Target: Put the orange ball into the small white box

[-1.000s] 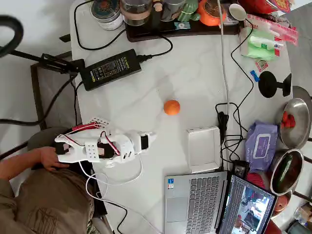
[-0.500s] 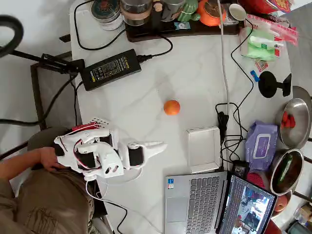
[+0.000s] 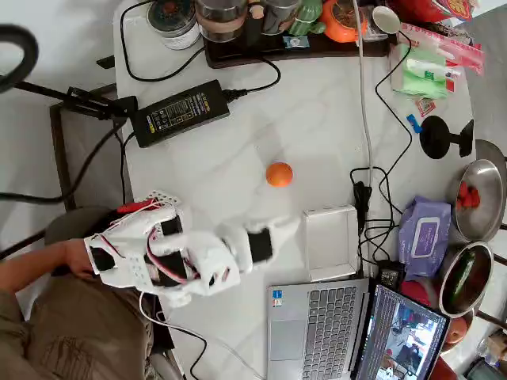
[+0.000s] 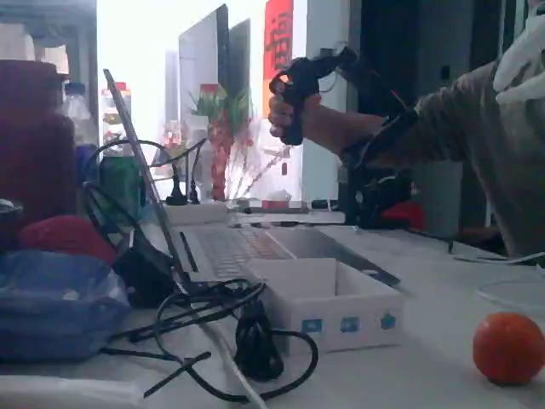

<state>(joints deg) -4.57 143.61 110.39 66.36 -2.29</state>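
1. The orange ball is seen lying free on the white tabletop, up and to the left of the small white box in the overhead view, near it but not touching.
2. In the fixed view the orange ball is seen resting low on the tabletop beside the small white box, whose open top faces upward.
3. The tool is found at the end of the white arm, just left of the box and below the ball in the overhead view; it is blurred, so whether its fingers are apart or together cannot be told, though nothing appears to be held.
4. The step in hand is judged to be the reach toward the ball. It is best done with the fingers spread wide and brought down astride the ball, so that the smooth sphere is not nudged into a roll.
5. Open tabletop is offered above and left of the ball. Tighter limits are set by the black cables right of the box, the laptop below it, and the black power adapter further up-left.
6. A short lifted carry over the low box wall should suffice.
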